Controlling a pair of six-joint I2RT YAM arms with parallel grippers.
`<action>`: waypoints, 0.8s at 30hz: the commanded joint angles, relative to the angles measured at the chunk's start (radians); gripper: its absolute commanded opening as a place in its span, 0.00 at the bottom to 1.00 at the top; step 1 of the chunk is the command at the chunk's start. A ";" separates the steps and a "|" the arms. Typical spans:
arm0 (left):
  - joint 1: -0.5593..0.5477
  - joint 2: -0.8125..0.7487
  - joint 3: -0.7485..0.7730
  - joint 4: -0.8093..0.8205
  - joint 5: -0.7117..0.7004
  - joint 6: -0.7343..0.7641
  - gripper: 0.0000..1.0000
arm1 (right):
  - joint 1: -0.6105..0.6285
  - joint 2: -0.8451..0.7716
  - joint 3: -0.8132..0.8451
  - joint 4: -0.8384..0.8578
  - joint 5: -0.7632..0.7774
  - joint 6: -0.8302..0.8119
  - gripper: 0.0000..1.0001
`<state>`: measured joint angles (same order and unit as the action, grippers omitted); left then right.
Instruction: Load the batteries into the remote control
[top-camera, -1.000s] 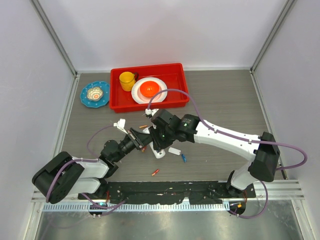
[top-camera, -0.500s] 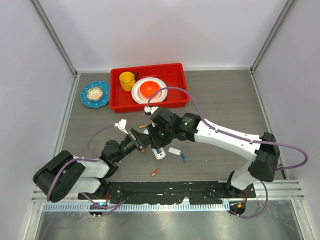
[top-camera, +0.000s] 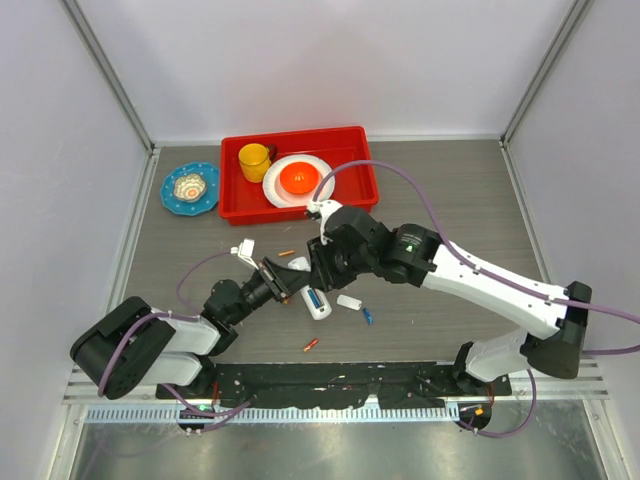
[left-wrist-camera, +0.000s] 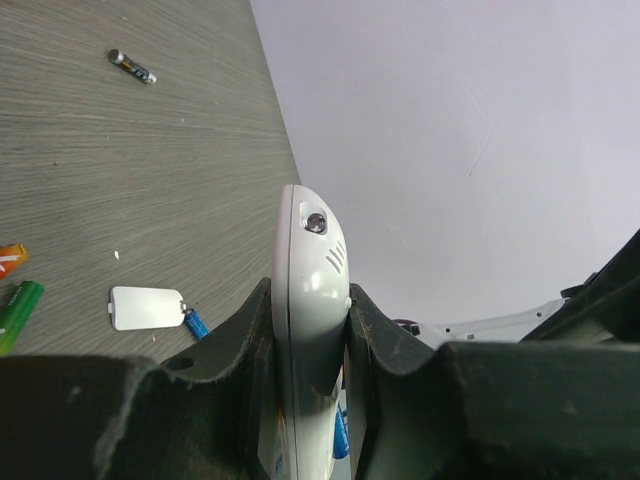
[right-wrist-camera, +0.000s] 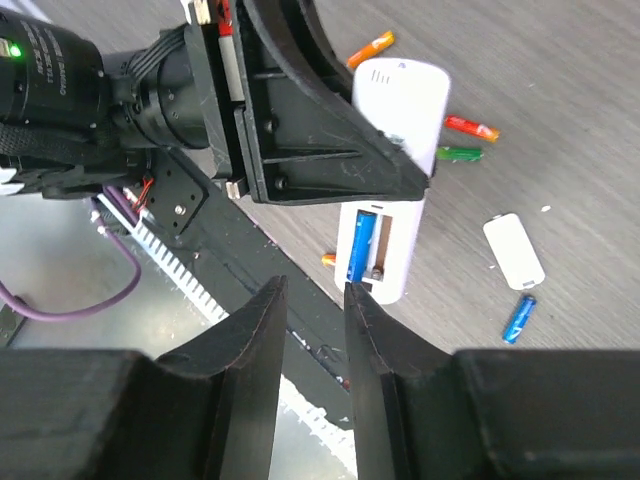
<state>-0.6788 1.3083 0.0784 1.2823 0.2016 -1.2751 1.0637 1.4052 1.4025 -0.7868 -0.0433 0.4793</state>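
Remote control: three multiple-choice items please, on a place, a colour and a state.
1. Where is the back cover? A on the table B in the red bin C fitted on the remote
2. The battery seated in the remote control is: A green B blue C orange
3. The left gripper is: A open B shut on the remote control C holding a battery
Answers: A, it lies loose beside the remote; B, a blue cylinder fills one slot; B, it clamps the remote's sides.
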 joint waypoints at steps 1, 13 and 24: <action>-0.004 -0.007 0.034 0.261 -0.002 -0.001 0.00 | -0.002 -0.089 0.015 0.001 0.134 0.005 0.35; -0.002 -0.087 0.037 0.264 0.039 -0.055 0.00 | -0.028 -0.471 -0.539 0.590 0.188 0.068 0.55; -0.004 -0.150 0.052 0.264 0.081 -0.079 0.00 | -0.198 -0.477 -0.706 0.852 -0.277 0.226 0.69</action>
<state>-0.6788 1.1809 0.0921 1.2835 0.2558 -1.3350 0.9134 0.9524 0.7555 -0.1387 -0.1223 0.6102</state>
